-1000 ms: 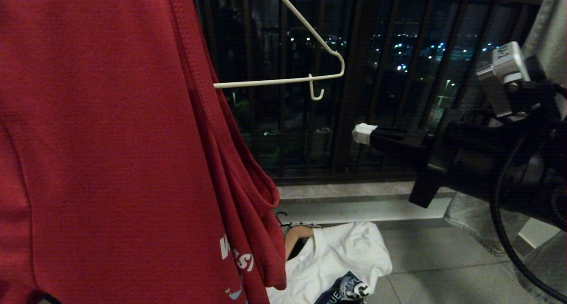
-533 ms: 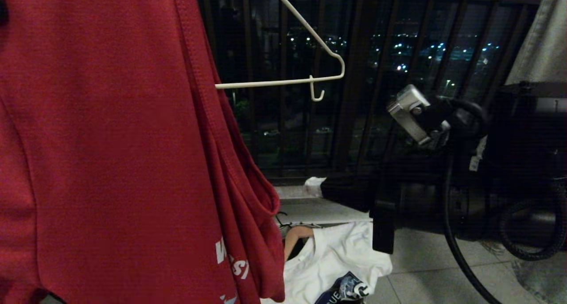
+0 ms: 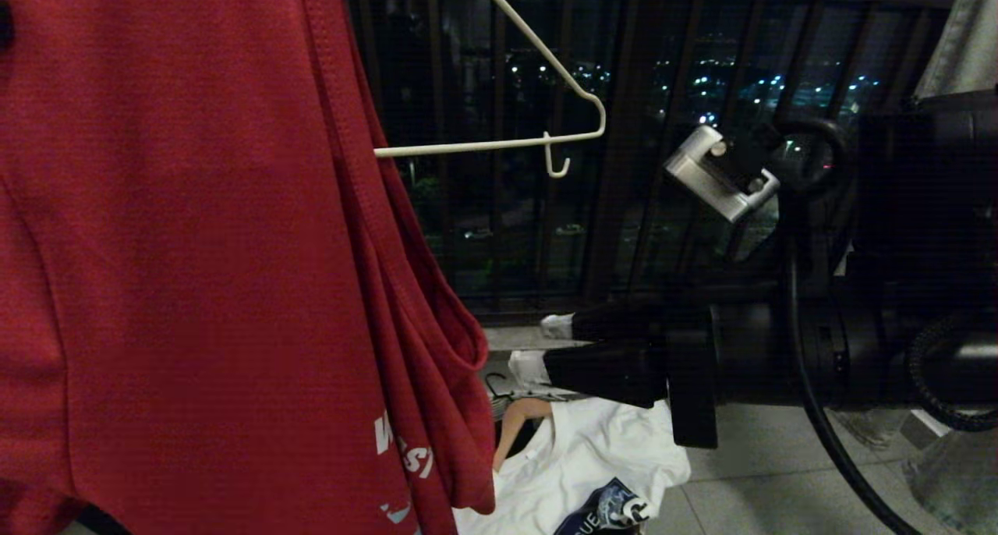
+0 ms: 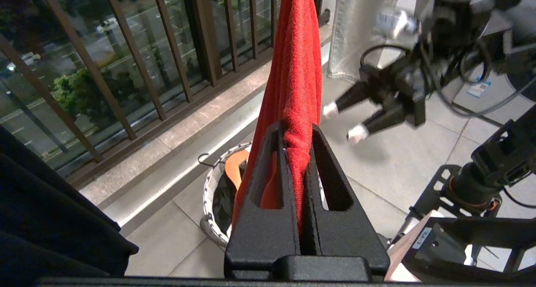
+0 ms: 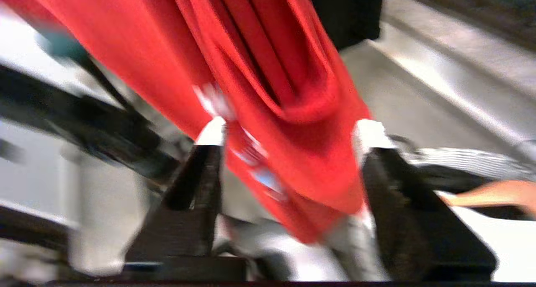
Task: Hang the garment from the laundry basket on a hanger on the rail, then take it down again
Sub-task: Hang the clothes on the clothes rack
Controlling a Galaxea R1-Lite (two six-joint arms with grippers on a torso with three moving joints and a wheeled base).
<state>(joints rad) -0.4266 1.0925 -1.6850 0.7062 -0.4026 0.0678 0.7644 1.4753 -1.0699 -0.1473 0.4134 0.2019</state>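
The red garment (image 3: 195,246) hangs down the left of the head view, its white lettering low down. The white wire hanger (image 3: 546,137) sticks out of it to the right, one shoulder and notch hook bare. My left gripper (image 4: 296,130) is shut on a bunched fold of the garment (image 4: 295,69), above the laundry basket (image 4: 208,195). My right gripper (image 3: 544,346) is open just right of the garment's lower edge. In the right wrist view its white-tipped fingers (image 5: 211,130) stand either side of the red cloth (image 5: 293,111) without touching it. The rail is out of view.
Dark brown window railing bars (image 3: 624,168) run behind. A white T-shirt with a dark print (image 3: 592,457) and a wooden hanger (image 4: 234,172) lie in the basket. A grey curtain hangs at far right. My wheeled base (image 4: 481,182) stands on the tiled floor.
My right arm swung down and left toward the garment's lower edge, and its jaws went from shut to open. The garment, hanger and left gripper stayed put.
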